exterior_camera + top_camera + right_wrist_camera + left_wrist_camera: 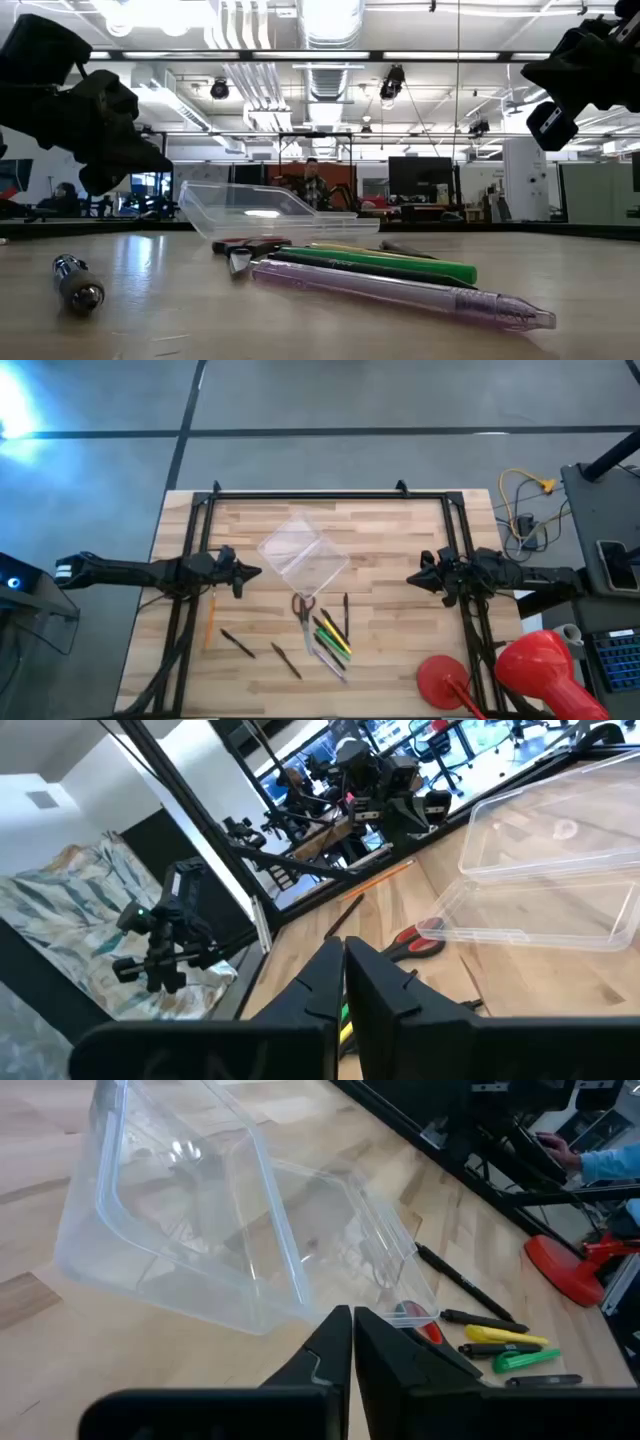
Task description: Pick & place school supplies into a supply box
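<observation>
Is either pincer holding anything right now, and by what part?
Nothing is held. The left pincer and right pincer are both shut on nothing, raised above the wooden table, either side of the clear plastic supply box.

My box (303, 557) is clear plastic, shallow and rectangular, lying open and turned cornerwise at mid-table, toward the far side. Just near of it lie my red-handled scissors (303, 608), blades pointing nearward. Right of the scissors is a cluster: a green pen (330, 641), a yellow one (336, 635), a pale purple one (329, 661) nearest, and a black pen (346, 614) lying near-to-far at the cluster's right. To the left, an orange pencil (211, 619) lies near-to-far. Between it and the cluster, two dark pens (238, 644) (286, 661) lie slantwise, apart.
</observation>
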{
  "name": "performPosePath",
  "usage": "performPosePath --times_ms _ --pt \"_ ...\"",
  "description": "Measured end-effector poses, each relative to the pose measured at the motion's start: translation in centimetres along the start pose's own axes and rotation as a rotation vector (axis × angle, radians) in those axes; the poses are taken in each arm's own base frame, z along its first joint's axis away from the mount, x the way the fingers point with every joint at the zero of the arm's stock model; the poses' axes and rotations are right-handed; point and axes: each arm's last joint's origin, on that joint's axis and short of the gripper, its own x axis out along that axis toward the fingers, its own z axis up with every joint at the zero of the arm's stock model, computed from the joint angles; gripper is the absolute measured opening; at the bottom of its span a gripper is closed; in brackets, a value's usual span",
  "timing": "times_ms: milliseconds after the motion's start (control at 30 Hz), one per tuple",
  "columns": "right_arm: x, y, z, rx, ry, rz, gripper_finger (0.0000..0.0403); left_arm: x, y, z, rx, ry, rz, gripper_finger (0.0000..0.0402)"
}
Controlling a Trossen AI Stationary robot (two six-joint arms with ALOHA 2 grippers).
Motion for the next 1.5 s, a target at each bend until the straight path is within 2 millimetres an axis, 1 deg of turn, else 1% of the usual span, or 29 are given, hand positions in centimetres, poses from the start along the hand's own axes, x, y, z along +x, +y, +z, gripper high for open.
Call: performPosePath --times_ms 1233,1300,1433,1500 --pt "0.0 0.01 0.01 0.0 -0.001 0.0 0.0009 0.0 0.0 0.0 0.0 0.0 0.0 0.0" --pt "0.0 -0.06 0.04 0.002 -0.014 -0.02 0.0009 0.0 0.0 0.0 0.0 0.0 0.0 0.0" --pt "0.17 -0.07 -0.17 0.15 0.027 -0.008 0.0009 0.0 0.0 0.01 0.0 0.0 0.0 0.0" --pt "0.55 -0.35 -0.62 0.132 0.083 -0.04 0.0009 0.0 0.0 0.01 0.0 0.0 0.0 0.0"
